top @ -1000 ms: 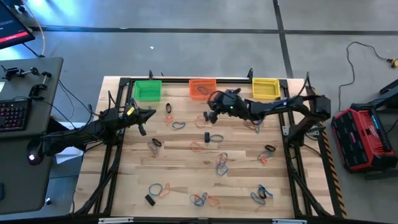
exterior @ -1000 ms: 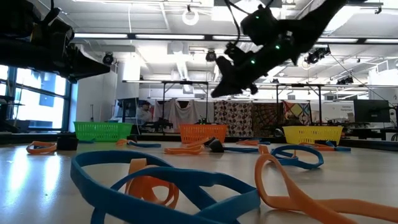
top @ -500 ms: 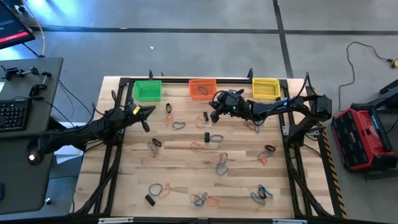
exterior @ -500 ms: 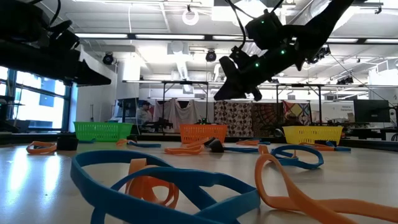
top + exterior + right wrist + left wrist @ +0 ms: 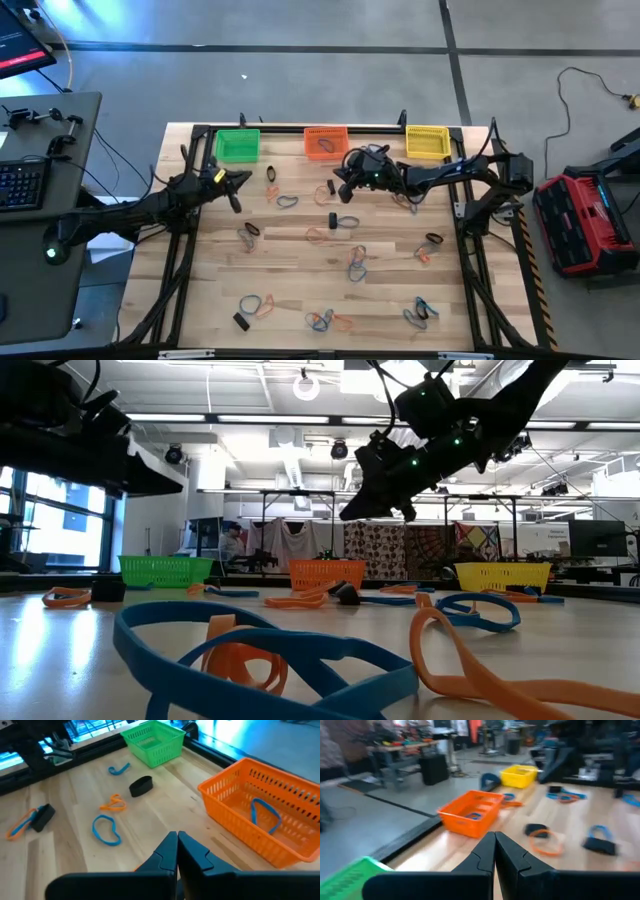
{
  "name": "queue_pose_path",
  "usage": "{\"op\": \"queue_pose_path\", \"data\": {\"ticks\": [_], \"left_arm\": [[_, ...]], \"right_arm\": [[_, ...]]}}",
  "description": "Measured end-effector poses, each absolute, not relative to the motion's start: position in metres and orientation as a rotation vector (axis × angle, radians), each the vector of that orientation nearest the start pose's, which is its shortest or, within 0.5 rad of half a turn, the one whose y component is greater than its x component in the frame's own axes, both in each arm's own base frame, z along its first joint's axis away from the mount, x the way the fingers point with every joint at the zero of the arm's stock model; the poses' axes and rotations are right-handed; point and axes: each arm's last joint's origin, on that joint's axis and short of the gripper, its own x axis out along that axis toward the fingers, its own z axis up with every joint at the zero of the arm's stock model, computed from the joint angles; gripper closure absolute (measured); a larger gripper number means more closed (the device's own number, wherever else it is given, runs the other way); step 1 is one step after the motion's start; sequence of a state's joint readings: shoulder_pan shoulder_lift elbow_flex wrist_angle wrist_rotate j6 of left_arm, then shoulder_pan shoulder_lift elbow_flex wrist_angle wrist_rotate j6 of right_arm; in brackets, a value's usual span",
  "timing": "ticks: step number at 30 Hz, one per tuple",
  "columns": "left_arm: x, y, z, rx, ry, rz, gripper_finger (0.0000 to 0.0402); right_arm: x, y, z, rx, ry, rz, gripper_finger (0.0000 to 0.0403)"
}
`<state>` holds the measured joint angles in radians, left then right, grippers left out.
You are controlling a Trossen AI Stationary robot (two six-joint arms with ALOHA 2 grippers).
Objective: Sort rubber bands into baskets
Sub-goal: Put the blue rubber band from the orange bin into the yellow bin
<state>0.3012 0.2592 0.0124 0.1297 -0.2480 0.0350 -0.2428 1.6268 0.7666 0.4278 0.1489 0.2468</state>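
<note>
High view, right gripper (image 5: 341, 187) pressed together beside orange basket (image 5: 325, 141) — left gripper (image 5: 231, 190) likewise, holding nothing.

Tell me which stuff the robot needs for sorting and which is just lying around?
For the job: rubber bands, green basket, orange basket, yellow basket.

Just lying about: keyboard, red case on the floor, cable.

red toolbox (image 5: 580, 222) – floor | keyboard (image 5: 22, 183) – side desk (image 5: 40, 130)
</note>
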Motion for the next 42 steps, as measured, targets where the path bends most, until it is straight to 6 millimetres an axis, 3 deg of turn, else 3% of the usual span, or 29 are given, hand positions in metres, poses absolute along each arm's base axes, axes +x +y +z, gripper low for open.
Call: {"op": "queue_pose_path", "data": {"ticks": [6,11,19,25,36,42], "left_arm": [[0.106,0.039,0.154,0.04,0.172,0.513,0.0401],[0.107,0.039,0.155,-0.024,0.145,0.505,0.0402],[0.108,0.039,0.155,-0.031,0.153,0.493,0.0401],[0.108,0.038,0.154,-0.04,0.155,0.46,0.0401],[0.108,0.038,0.154,-0.051,0.158,0.448,0.0401],[0.108,0.038,0.155,-0.087,0.14,0.444,0.0402]], "right_arm": [[0.316,-0.084,0.179,0.272,0.39,-0.5,0.0403],[0.316,-0.097,0.184,0.305,0.408,-0.504,0.0402],[0.334,-0.108,0.219,0.263,0.445,-0.509,0.0402],[0.347,-0.123,0.238,0.242,0.58,-0.539,0.0402],[0.374,-0.164,0.235,0.179,0.747,-0.565,0.0328],[0.381,-0.179,0.236,0.213,0.821,-0.585,0.0314]]}}
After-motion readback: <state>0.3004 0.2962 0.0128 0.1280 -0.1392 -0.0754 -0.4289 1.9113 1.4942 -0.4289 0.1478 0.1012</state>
